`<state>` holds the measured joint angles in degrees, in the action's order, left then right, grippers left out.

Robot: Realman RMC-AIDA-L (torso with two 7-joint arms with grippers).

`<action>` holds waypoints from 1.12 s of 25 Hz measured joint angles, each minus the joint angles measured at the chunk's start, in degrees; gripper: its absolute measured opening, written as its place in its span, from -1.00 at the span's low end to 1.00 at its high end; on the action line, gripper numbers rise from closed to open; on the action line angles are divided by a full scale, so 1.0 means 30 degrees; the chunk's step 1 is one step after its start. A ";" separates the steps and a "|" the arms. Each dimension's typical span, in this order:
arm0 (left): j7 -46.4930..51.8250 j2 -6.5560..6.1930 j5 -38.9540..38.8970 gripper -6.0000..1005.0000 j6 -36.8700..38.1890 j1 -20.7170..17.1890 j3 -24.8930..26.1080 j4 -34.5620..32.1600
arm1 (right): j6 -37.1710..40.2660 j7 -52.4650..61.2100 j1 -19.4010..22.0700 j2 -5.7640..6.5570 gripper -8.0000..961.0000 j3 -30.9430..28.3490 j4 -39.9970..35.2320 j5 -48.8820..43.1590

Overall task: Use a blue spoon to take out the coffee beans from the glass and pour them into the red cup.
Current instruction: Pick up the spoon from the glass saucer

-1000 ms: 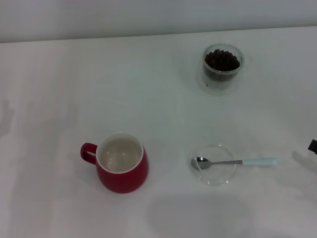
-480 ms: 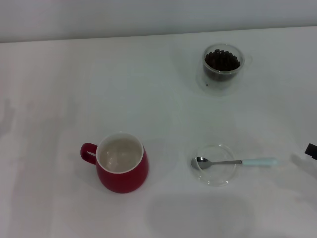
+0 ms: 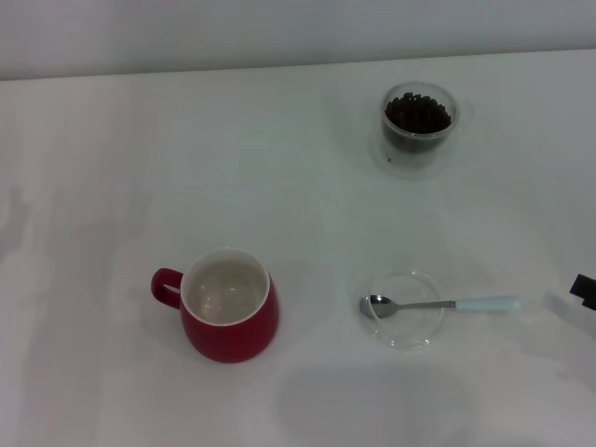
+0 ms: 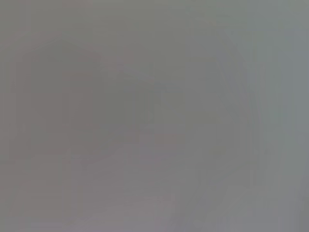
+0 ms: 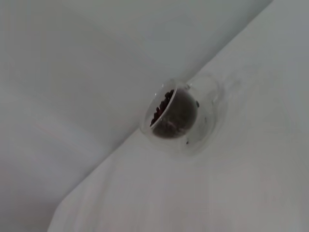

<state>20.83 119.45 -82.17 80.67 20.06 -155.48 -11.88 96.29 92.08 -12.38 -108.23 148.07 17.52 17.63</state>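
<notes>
The blue spoon (image 3: 442,304) lies flat at 4 o'clock on the table (image 3: 112,168), bowl on a clear saucer (image 3: 406,309), handle pointing right. The glass (image 3: 419,124) of coffee beans (image 3: 418,112) stands at 1 o'clock; the red cup (image 3: 226,304) at 7 o'clock. Only a dark edge of the right gripper (image 3: 586,291) shows at 4 o'clock, beyond the handle; whether its fingers are apart or together cannot be told.

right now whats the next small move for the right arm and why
Probably bring the right tool, just showing at the table's right edge, in toward the pale-blue handle of the metal teaspoon. The spoon lies untouched with its bowl on the flat clear saucer, the clear glass of dark coffee beans is full, and the glossy red mug holds none.
</notes>
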 joint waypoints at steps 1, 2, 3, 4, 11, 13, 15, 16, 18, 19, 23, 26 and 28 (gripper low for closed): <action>0.0000 0.0000 -0.0001 0.78 0.0001 0.0001 0.0000 -0.0002 | -0.0004 0.0053 -0.0039 0.0001 0.80 0.0001 -0.0038 -0.0114; 0.0000 0.0000 0.0000 0.78 0.0001 0.0001 0.0000 -0.0015 | 0.0004 0.0096 -0.0081 -0.0003 0.80 0.0004 -0.0078 -0.0208; 0.0000 0.0000 -0.0001 0.78 0.0002 0.0001 0.0000 -0.0037 | 0.0051 0.0236 -0.0223 -0.0049 0.80 0.0067 -0.0131 -0.0418; 0.0000 0.0000 -0.0001 0.78 0.0002 0.0001 0.0000 -0.0037 | 0.0051 0.0236 -0.0223 -0.0049 0.80 0.0067 -0.0131 -0.0418; -0.0001 0.0000 0.0000 0.78 0.0006 -0.0004 0.0000 -0.0062 | 0.0052 0.0320 -0.0835 -0.0400 0.80 0.0248 -0.0157 -0.0984; 0.0000 0.0000 0.0000 0.78 0.0007 0.0005 -0.0001 -0.0081 | 0.0078 0.0322 -0.0984 -0.0478 0.80 0.0270 -0.0159 -0.1137; -0.0001 0.0000 -0.0001 0.78 0.0006 0.0010 0.0001 -0.0085 | 0.0098 0.0325 -0.1150 -0.0550 0.80 0.0319 -0.0158 -0.1306; 0.0001 0.0000 -0.0001 0.78 0.0007 0.0011 0.0000 -0.0091 | 0.0097 0.0327 -0.1221 -0.0591 0.80 0.0402 -0.0160 -0.1389; 0.0000 0.0000 0.0000 0.78 0.0007 0.0015 0.0000 -0.0102 | 0.0094 0.0329 -0.1309 -0.0641 0.80 0.0550 -0.0165 -0.1444; 0.0000 0.0000 0.0000 0.78 0.0007 0.0015 0.0000 -0.0102 | 0.0091 0.0331 -0.1343 -0.0670 0.80 0.0611 -0.0188 -0.1450; -0.0001 0.0000 -0.0001 0.78 0.0007 0.0033 0.0000 -0.0114 | 0.0043 0.0332 -0.1464 -0.0733 0.80 0.0702 -0.0368 -0.1454; -0.0001 0.0001 0.0007 0.78 0.0007 0.0056 0.0000 -0.0115 | 0.0015 0.0332 -0.1530 -0.0807 0.80 0.0712 -0.0393 -0.1454; -0.0001 0.0000 0.0019 0.78 0.0007 0.0057 0.0001 -0.0114 | -0.0044 0.0332 -0.1586 -0.0860 0.80 0.0737 -0.0394 -0.1454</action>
<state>20.83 119.45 -82.12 80.69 20.23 -155.47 -12.22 96.16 93.08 -17.14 -110.81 150.28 16.34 13.27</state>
